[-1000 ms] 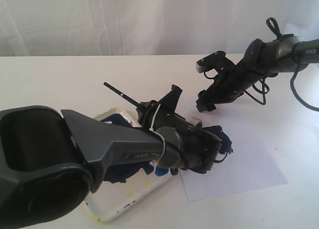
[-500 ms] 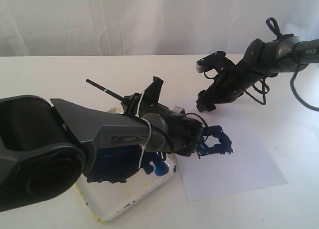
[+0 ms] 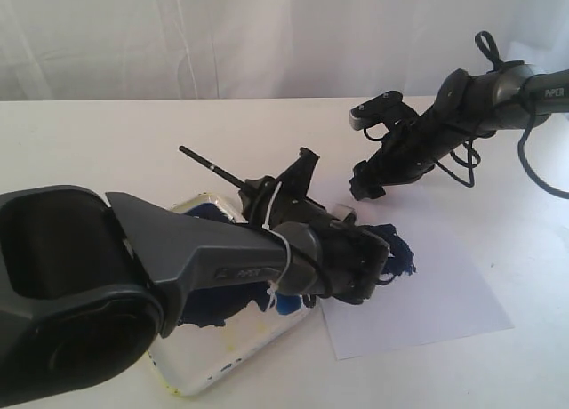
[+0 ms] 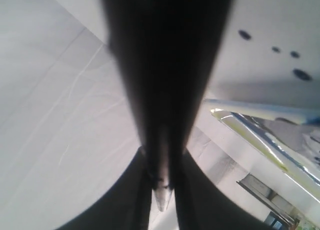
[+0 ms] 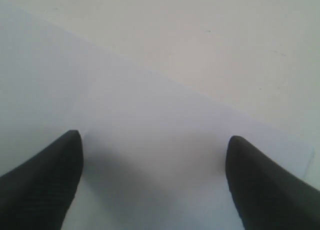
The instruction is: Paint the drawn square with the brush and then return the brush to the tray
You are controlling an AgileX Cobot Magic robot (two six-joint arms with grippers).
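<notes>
My left gripper (image 3: 259,192) hangs over the tray's far end and is shut on the brush (image 3: 212,167). The thin black handle sticks up and back to the left; the bristle tip is hidden under the wrist. In the left wrist view the brush (image 4: 165,65) is a blurred dark bar running out of the closed jaws (image 4: 161,187). The drawn square (image 3: 398,249), smeared dark blue, shows just right of that wrist, partly covered. The tray (image 3: 222,366) lies under my left arm. My right gripper (image 3: 364,185) hovers open above the paper's far edge (image 5: 152,182).
The white paper sheet (image 3: 436,293) lies right of the tray, its corner under the right fingers (image 5: 47,175). The tray's yellowish rim (image 4: 250,135) shows in the left wrist view. Bare white table (image 3: 107,151) stretches to the back left, with a white curtain behind.
Half a second ago my left gripper had swung left, baring the blue square. It has now come back right, partly hiding it, with the brush handle following. The right arm has not moved.
</notes>
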